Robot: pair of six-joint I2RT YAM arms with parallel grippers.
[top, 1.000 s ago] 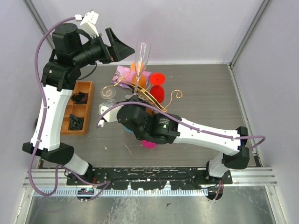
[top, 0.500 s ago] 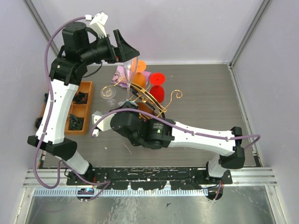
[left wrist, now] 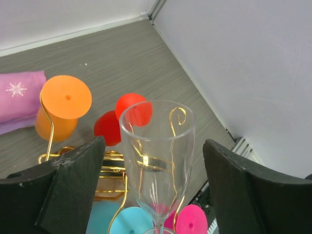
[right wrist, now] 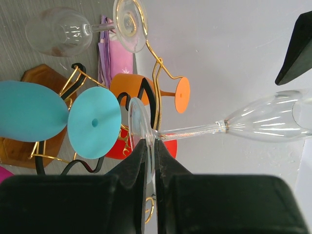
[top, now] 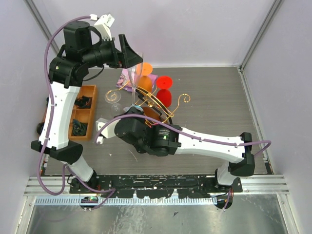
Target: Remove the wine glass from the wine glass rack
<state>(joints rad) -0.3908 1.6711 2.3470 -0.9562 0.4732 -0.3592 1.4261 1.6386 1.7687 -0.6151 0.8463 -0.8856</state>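
Note:
A clear wine glass [left wrist: 157,146] stands upright above the gold wire wine glass rack [top: 162,105]. My right gripper [right wrist: 151,146] is shut on the rim of its round foot [right wrist: 138,127], beside a gold rail [right wrist: 160,73]; I cannot tell whether foot and rail touch. The stem [right wrist: 195,130] leads to the bowl [right wrist: 268,122]. My left gripper [left wrist: 153,146] is open and straddles the bowl, its black fingers [left wrist: 73,185] standing clear on both sides. From above, the glass [top: 133,80] shows just under the left gripper [top: 131,58], with the right gripper [top: 137,109] below.
Orange [left wrist: 66,97], red [left wrist: 131,109], teal [left wrist: 129,219] and pink [left wrist: 192,219] glasses hang on the rack, plus another clear one [right wrist: 58,31]. A purple cloth [top: 127,75] lies behind it. An orange compartment tray [top: 92,90] with black parts sits at the left. Walls close in.
The right arm carried the glass leftward and lower, then held. The left gripper barely moved, and its fingers have narrowed slightly.

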